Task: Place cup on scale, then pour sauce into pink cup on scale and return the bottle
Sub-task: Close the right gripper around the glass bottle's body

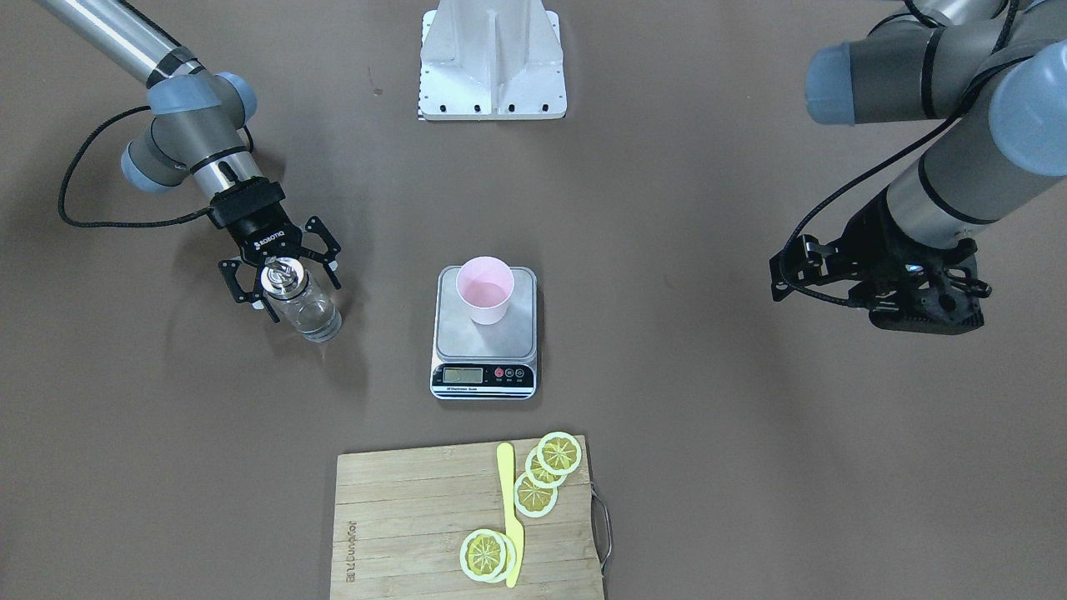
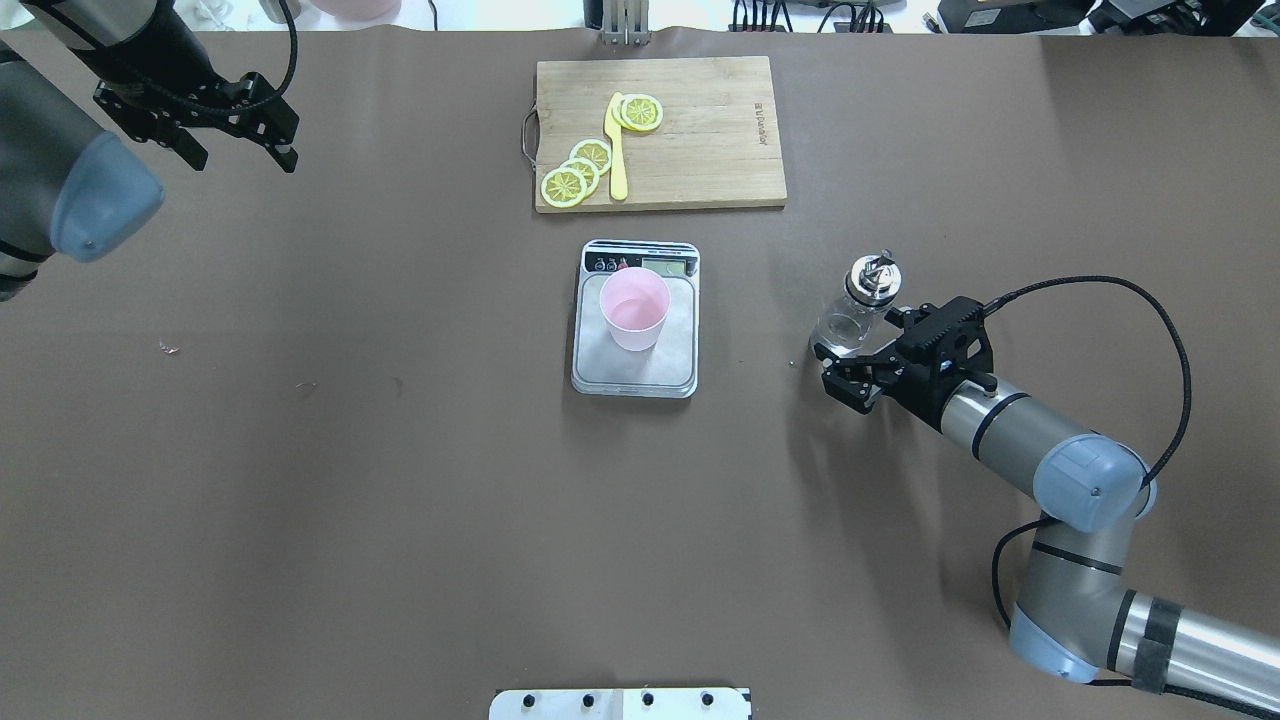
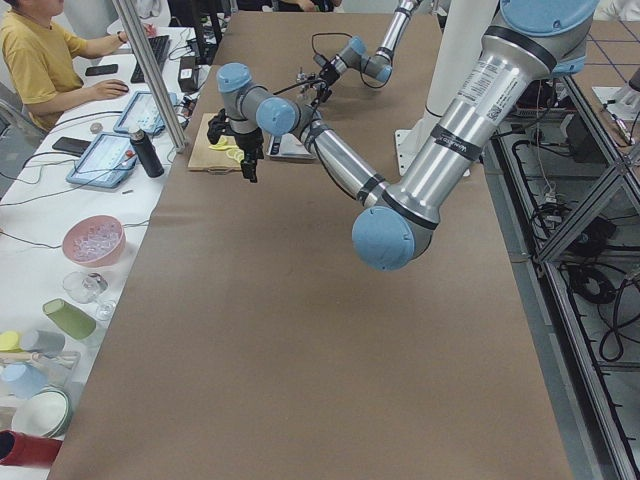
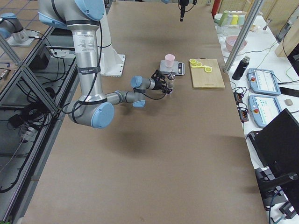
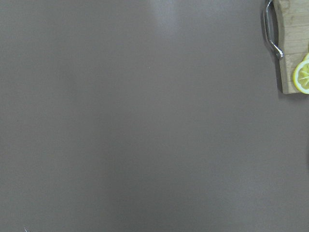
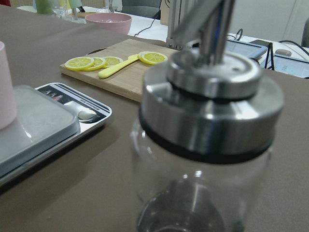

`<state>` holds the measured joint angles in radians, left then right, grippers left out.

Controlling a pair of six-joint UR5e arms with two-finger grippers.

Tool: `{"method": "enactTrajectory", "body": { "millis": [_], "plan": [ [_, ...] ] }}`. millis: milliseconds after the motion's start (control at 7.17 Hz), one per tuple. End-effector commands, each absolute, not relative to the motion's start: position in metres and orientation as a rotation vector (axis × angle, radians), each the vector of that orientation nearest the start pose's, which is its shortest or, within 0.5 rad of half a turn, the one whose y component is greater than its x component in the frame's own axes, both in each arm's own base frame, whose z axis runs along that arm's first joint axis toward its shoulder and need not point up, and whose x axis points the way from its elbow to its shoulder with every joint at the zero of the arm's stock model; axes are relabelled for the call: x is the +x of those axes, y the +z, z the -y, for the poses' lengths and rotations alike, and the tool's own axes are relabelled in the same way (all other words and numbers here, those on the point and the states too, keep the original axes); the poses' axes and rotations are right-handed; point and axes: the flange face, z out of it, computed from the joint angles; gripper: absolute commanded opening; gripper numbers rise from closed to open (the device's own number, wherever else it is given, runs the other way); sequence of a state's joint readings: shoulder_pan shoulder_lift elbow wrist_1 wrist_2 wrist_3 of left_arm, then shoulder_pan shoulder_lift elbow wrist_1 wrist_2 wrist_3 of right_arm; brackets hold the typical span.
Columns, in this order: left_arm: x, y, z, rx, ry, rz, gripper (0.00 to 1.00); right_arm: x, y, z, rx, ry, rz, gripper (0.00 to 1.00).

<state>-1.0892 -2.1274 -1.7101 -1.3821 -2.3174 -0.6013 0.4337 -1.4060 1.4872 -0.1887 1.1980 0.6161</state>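
Front-facing view first: the small tapered pale pink cup [image 1: 483, 290] stands upright on the flat silver-grey kitchen scale [image 1: 467, 337], dead centre of the frame. It sits on the half of the platform away from the black LCD strip. At left centre, the small clear glass bottle [image 1: 315, 317] with the shiny silver pourer cap is upright on the brown table [image 1: 708, 467]. The right gripper [image 1: 302, 296] has its jaws spread wide either side of the bottle and doesn't look to be squeezing it. Bottom centre has a wooden cutting board [image 1: 417, 517] with yellow lemon slices [image 1: 558, 452] and a yellow plastic knife [image 1: 508, 517].

Overhead view: the pink cup on the scale is at centre, and the bottle is right of centre, well apart from the scale, with black fingers flanking its upper part. The left gripper [image 2: 245, 160] is in the upper left, jaws apart with nothing between them.

Left side view: everything's too tiny to judge, apart from a person in a yellow shirt [image 3: 35, 60] at the upper left.

Right side view: the bottle is near the scale, upper middle.

Left wrist view: just table, plus a corner of the board at the upper right.

Right wrist view: the bottle fills the frame, blurry. I can't tell how much clear sauce [image 6: 183, 212] is in it. The cup's edge pokes in at far left.
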Motion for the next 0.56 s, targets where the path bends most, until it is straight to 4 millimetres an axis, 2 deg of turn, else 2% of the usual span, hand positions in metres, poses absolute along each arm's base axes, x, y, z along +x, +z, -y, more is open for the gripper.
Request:
{"method": "enactTrajectory", "body": {
  "millis": [0,419],
  "plan": [
    [0.2420,0.2881,0.6046,0.037,0.077,-0.874,0.97,-0.4425,0.4568,0.3939,1.159,-0.146,0.917,0.99],
    [0.2421,0.2888,0.6050,0.036,0.076,-0.872,0.97,-0.4375,0.4636,0.4019,1.158,-0.140,0.897,0.97]
  ]
}}
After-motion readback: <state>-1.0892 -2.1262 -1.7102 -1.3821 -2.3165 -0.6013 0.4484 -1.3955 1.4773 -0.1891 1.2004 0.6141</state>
